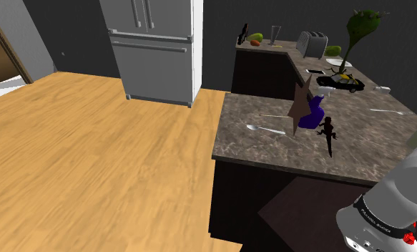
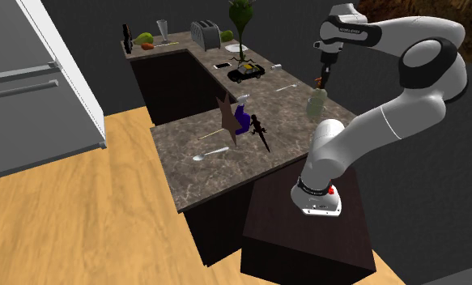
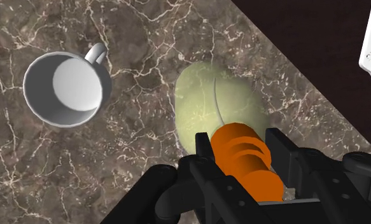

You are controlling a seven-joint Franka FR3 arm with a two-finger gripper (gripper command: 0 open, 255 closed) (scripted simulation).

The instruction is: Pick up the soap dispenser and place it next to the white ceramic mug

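The pincer (image 3: 241, 145) is clamped on the orange pump neck of the pale green soap dispenser (image 3: 206, 95), holding it upright by the top (probably to set it down squarely) over the bench (image 3: 146, 38), near the white mug (image 3: 66, 89) but not touching it.

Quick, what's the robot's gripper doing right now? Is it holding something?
Gripper: closed, holding the pale green soap dispenser by its orange pump top.
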